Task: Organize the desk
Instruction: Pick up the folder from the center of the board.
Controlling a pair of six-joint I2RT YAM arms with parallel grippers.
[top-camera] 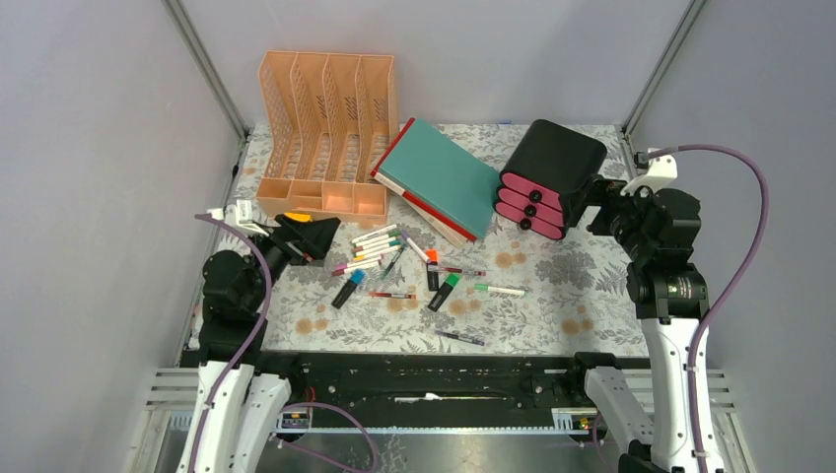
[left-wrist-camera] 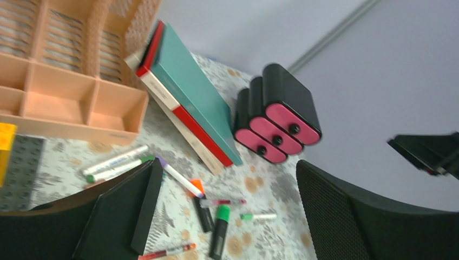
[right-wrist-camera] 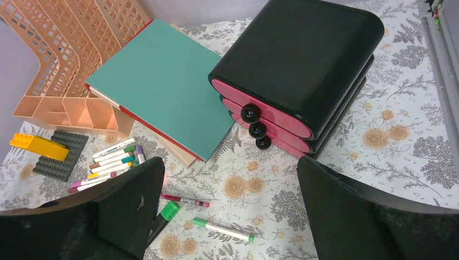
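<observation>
The desk is a tabletop under a fern-and-flower cloth. Several markers and highlighters lie scattered across its left and middle. A stack of books with a teal one on top leans against a peach file rack. A black-and-pink drawer box lies tilted at the back right. My left gripper is open and empty beside the marker pile. My right gripper is open and empty just right of the drawer box.
A yellow brick lies on a grey baseplate in front of the rack, under my left gripper. A green-capped white marker lies apart at mid-desk. Grey walls enclose the desk on three sides.
</observation>
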